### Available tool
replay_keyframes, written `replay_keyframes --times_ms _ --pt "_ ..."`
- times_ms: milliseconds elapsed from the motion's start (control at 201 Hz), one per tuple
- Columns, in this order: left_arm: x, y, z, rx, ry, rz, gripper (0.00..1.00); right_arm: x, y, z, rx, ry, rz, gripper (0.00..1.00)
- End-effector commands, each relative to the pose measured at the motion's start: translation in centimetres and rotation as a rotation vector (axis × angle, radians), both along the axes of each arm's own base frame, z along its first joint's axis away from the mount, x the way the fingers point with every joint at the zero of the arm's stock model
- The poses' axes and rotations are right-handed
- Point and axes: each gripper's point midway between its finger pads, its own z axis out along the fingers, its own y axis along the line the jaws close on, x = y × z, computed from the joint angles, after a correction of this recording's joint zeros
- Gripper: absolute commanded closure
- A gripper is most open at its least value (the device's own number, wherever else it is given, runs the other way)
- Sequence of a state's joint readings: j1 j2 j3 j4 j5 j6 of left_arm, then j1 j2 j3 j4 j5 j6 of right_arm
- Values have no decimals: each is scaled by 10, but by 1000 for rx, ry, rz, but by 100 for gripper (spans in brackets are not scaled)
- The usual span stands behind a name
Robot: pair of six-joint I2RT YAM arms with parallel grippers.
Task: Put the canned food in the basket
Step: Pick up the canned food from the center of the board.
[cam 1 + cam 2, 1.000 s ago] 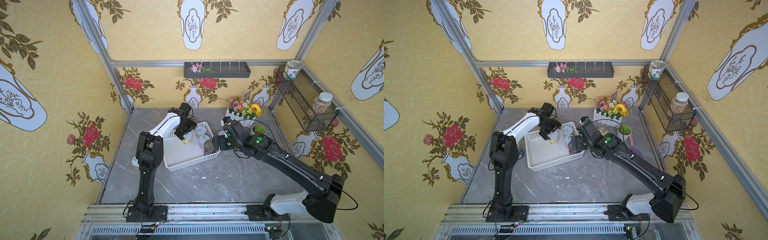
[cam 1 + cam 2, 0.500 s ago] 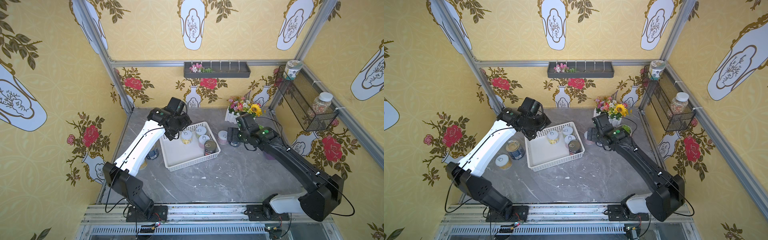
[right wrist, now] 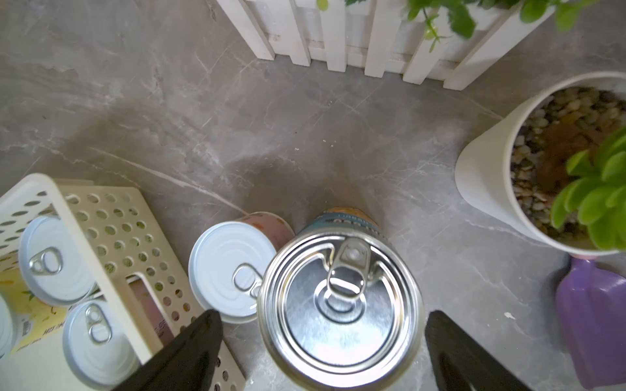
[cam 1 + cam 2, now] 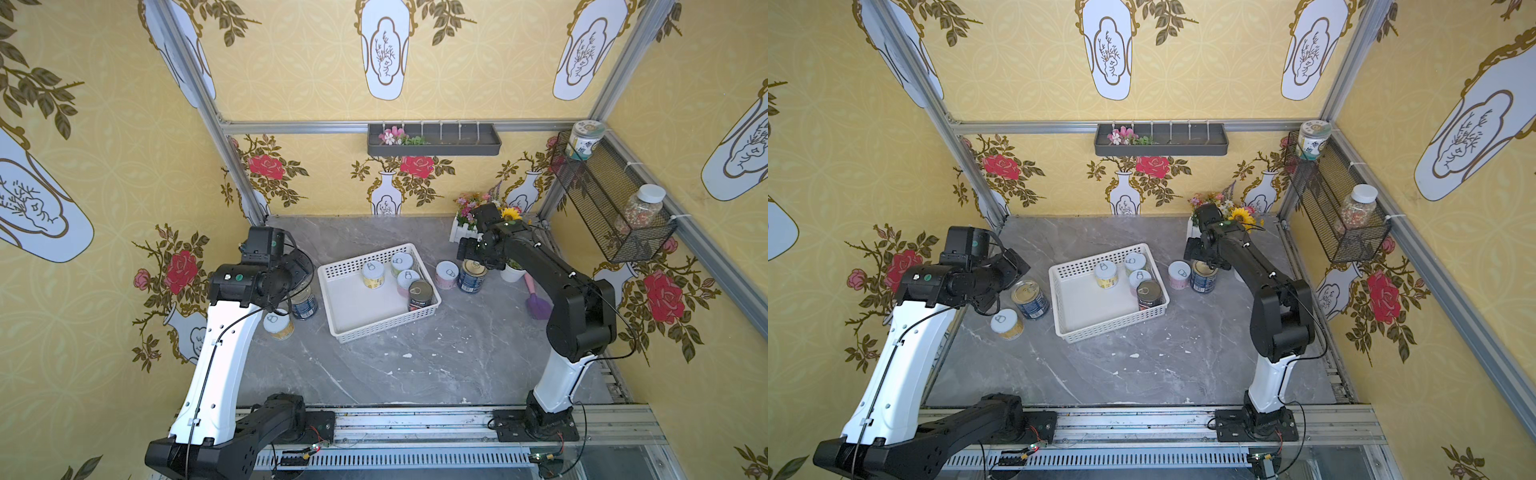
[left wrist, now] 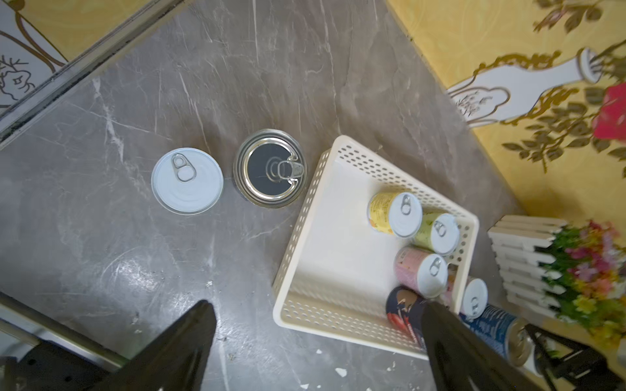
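The white perforated basket [image 4: 353,305] [image 4: 1084,305] stands mid-table with several cans in it: yellow [image 4: 372,274], green [image 4: 401,264], pink [image 4: 408,282] and a dark red one [image 4: 420,295]. Right of it stand a pink can [image 4: 446,275] and a dark blue can [image 4: 472,276]. To its left stand a dark blue can [image 4: 1030,300] and a pale yellow can [image 4: 1006,324]. My left gripper [image 5: 318,304] [image 4: 1013,270] hangs open and empty above the left side. My right gripper [image 3: 321,313] [image 4: 471,253] is open, straddling the blue can's silver lid [image 3: 338,298] without touching.
A white picket planter with flowers [image 4: 461,230], a white succulent pot [image 3: 491,162] and a purple scoop [image 4: 536,303] crowd the right arm's side. A wire-mesh wall basket [image 4: 602,199] holds jars. A grey wall tray [image 4: 432,139] hangs on the back wall. White crumbs dot the table.
My left arm has pulled out of the basket to the left, jaws opening wide, with the yellow can left inside. My right arm has swung from the basket's right edge to above the blue can.
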State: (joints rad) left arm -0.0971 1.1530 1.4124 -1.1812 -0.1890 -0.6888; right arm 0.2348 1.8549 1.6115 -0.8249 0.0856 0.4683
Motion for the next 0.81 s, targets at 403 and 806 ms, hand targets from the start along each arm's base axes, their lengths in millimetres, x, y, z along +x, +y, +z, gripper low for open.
replay_keyframes --times_ms 403,806 --pt "13 -1 -84 91 92 -158 0 13 -3 -36 -27 130 23 3" --pt "20 9 -104 146 96 -118 0 -2 1 -41 8 184 55 1"
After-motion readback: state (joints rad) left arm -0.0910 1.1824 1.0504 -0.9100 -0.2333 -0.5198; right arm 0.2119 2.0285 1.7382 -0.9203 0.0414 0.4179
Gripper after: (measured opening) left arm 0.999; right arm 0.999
